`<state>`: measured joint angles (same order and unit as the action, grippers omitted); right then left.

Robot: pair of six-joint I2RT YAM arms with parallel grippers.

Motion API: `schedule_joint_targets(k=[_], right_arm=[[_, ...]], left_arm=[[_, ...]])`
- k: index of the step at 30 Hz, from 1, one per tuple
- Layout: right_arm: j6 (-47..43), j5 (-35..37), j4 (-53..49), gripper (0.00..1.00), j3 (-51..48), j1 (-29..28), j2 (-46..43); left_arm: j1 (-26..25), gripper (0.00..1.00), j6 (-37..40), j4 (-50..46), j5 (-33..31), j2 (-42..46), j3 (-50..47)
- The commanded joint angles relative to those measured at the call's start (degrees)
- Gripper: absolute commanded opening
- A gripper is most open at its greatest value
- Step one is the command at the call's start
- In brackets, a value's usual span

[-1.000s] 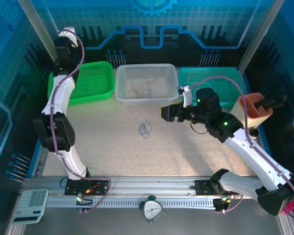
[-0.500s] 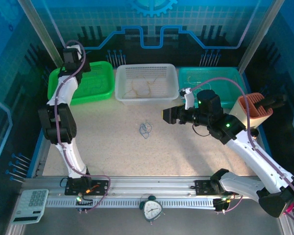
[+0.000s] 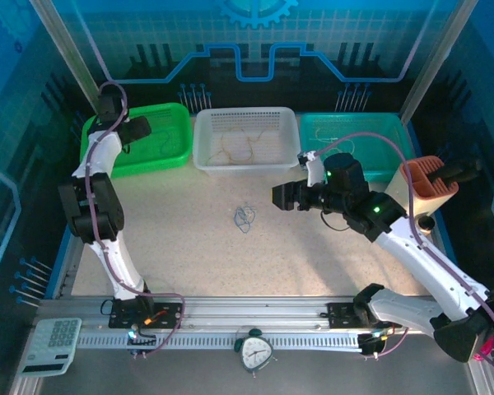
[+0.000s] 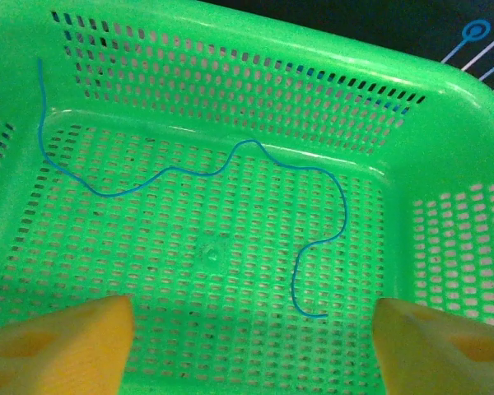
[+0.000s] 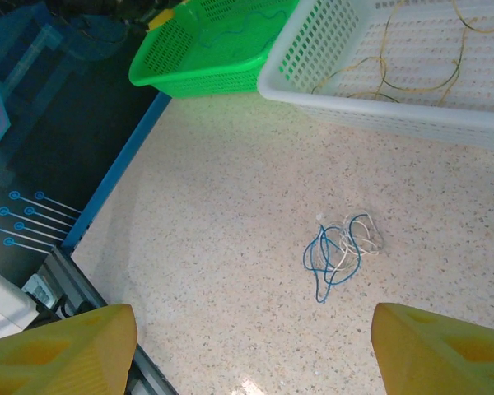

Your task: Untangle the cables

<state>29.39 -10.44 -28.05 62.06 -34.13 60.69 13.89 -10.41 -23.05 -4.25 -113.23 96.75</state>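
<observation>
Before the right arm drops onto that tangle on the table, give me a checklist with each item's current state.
1. Right hand open and empty: ok, fingers wide apart.
2. Tangle in line with the right hand: ok, it lies on the table ahead of the fingers, between them.
3. Tangle apart from the white basket: ok.
4. Left hand empty: ok, open over the green basket; the blue cable lies loose on its floor.
5. Which strand lies on top: cannot tell, too fine.
</observation>
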Motion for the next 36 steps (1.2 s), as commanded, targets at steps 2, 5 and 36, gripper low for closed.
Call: schedule_joint_targets(k=[2, 5, 36], right_arm=[[-1.26, 1.82, -0.78, 0.76, -0.65, -0.67, 2.81], [-1.25, 2.01, -0.18, 0.76, -1.23, -0.72, 5.27], [12.08, -2.22, 24.20, 0.51, -3.76, -3.93, 40.63]], left_arm=[[0.70, 0.83, -5.64, -2.14, 2.09, 5.15, 2.14], [0.46, 0.86, -11.59, 1.69, 5.63, 8.77, -0.74], [-30.53, 0.99, -25.28, 13.47, 6.62, 62.96, -57.82]])
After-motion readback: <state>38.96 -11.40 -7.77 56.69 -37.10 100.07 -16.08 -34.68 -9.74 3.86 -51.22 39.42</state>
